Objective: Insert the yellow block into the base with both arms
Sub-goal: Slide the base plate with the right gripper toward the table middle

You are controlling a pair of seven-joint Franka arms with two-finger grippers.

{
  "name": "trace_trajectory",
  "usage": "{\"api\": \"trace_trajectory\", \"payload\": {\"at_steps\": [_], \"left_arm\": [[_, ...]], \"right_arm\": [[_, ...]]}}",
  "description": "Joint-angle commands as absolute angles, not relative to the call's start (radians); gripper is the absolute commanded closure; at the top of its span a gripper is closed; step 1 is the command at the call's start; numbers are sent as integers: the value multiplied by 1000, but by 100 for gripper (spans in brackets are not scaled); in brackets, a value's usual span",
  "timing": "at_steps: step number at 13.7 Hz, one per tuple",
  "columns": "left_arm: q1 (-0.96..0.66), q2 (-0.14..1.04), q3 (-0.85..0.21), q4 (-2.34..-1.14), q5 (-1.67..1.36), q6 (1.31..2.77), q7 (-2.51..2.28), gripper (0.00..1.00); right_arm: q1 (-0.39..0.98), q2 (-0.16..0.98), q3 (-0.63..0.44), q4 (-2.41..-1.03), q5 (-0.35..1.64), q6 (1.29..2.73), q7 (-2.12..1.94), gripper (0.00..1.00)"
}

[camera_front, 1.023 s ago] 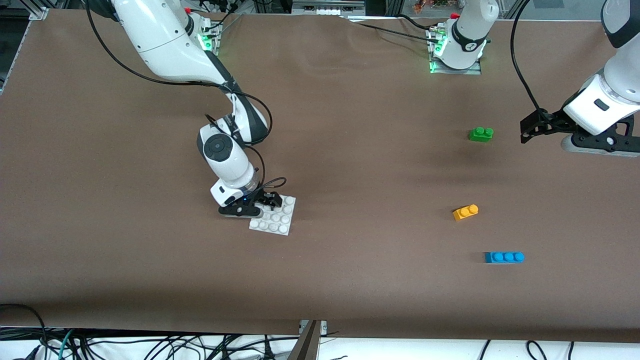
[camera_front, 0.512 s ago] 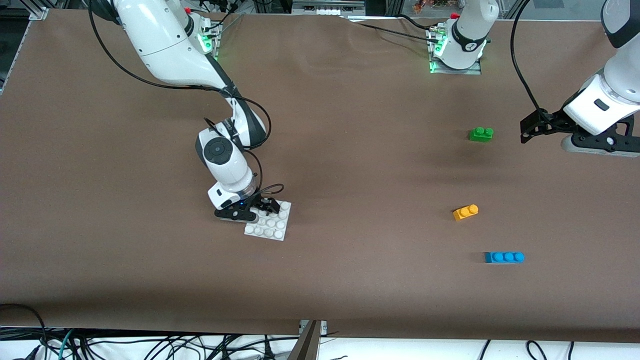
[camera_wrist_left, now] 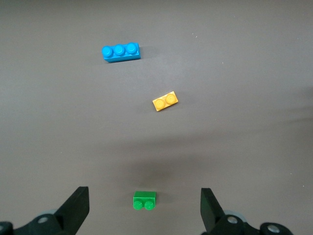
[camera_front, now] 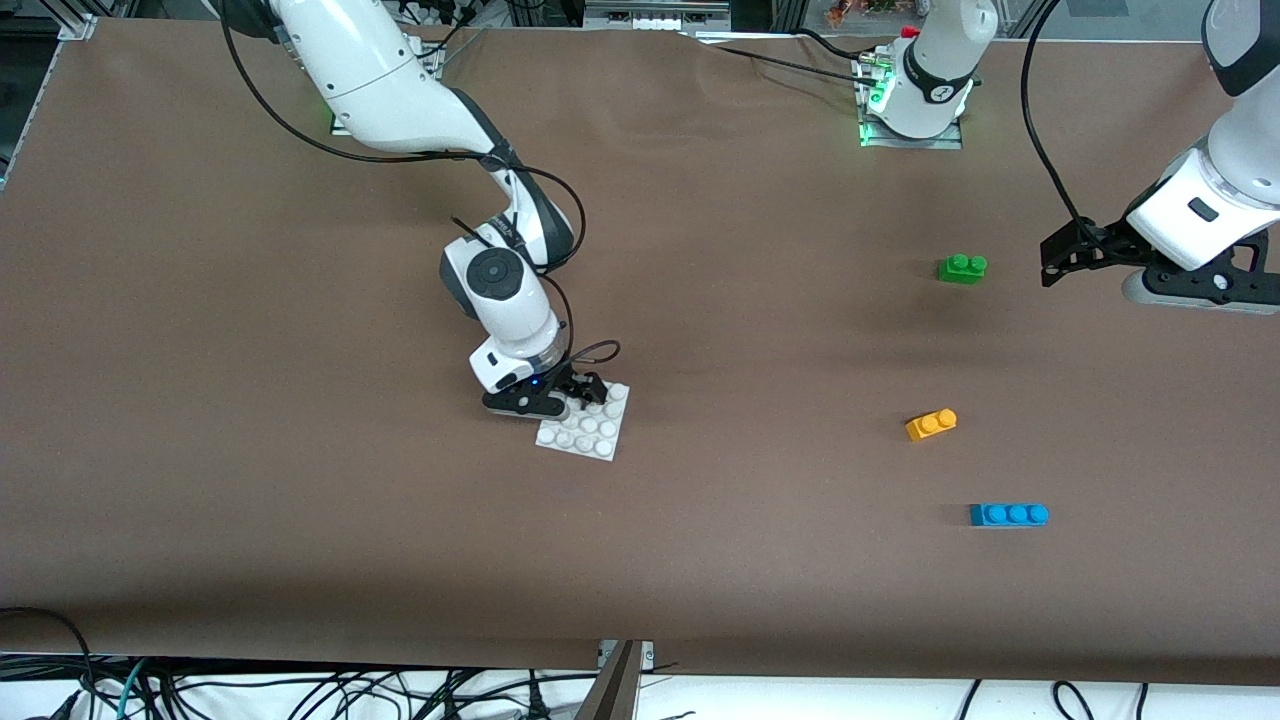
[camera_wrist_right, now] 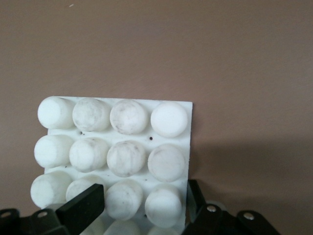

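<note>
The white studded base is gripped at one edge by my right gripper, near the middle of the table. In the right wrist view the fingers clamp a corner of the base; my right gripper is shut on it. I cannot tell whether the base touches the table. The yellow block lies on the table toward the left arm's end and also shows in the left wrist view. My left gripper is open and empty beside the green brick; the left arm waits.
A green two-stud brick lies farther from the front camera than the yellow block and shows between my left gripper's fingers. A blue three-stud brick lies nearer to the camera.
My right gripper has moved the base toward the left arm's end of the table, after a small shift the other way. The left arm and the bricks have not moved.
</note>
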State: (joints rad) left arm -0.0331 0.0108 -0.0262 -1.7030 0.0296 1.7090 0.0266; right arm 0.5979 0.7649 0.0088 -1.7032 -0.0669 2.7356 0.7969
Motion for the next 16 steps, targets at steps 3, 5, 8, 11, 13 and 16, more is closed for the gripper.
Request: {"api": "trace_trajectory", "payload": {"at_steps": [3,5,8,11,13,16], "left_arm": [[-34,21,-26,-1674,28,1687,29,0],[-34,23,-26,-1674,28,1687,28,0],[-34,23,-26,-1674,28,1686,28,0],[-34,23,-26,-1674,28,1687,28,0],[-34,21,-26,-1674,28,1687,28,0],[-34,21,-26,-1674,28,1686,28,0]], "right_arm": [[689,782,3,-1667,-87,2740,819,23],[724,781,2,-1666,-90,2740,818,23],[782,782,-23,-1660,-127,2741,821,23],[810,781,-25,-1660,-201,2740,822,23],[821,781,-26,-1661,-256,2740,821,23],[848,782,-29,-1663,-343,2738,819,23]]}}
